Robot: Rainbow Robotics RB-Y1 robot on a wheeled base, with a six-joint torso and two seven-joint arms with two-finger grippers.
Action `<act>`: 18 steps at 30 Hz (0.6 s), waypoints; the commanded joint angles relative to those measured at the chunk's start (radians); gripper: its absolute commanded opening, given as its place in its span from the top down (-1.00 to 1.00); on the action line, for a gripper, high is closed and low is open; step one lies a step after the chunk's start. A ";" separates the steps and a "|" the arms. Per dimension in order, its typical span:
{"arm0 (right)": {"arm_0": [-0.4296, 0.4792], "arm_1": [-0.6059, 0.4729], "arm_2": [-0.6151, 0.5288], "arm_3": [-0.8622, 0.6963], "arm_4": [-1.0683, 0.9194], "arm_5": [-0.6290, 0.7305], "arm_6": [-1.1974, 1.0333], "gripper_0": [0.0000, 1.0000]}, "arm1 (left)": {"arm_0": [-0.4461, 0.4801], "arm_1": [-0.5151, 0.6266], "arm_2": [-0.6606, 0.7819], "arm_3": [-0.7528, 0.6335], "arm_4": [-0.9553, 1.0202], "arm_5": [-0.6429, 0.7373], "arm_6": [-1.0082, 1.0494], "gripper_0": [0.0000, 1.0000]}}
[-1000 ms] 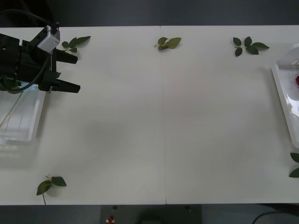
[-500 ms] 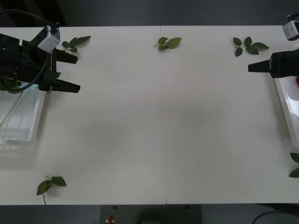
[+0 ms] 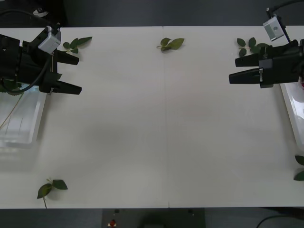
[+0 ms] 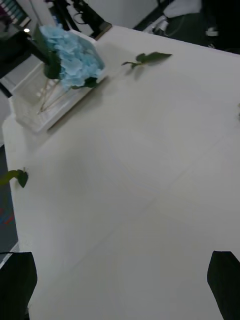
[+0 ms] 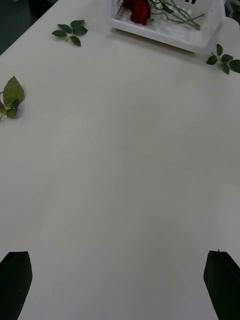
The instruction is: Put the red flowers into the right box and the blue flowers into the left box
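Note:
The blue flowers lie in the left box, blooms at its far end and thin stems along the tray. In the front view the left box sits at the table's left edge, partly under my left arm. My left gripper hovers open beside that box with nothing between its fingers. The red flowers lie in the right box, green stems trailing. My right gripper stands open just left of the right box, holding nothing.
Loose green leaf sprigs lie on the white table: one at the far middle, one at the far right, one by the left arm, one near the front left, one at the right edge.
My right arm has come in from the right edge and moved left over the table. The left arm has not moved.

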 commanded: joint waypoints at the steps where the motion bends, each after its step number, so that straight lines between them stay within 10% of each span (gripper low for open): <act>1: -0.026 0.044 -0.004 -0.040 -0.027 0.035 0.076 -1.00 | 0.002 0.035 0.013 -0.013 -0.002 0.000 -0.011 -1.00; 18: -0.097 0.213 0.035 -0.037 -0.012 0.082 0.172 -1.00 | 0.002 0.035 0.013 -0.013 -0.002 0.000 -0.011 -1.00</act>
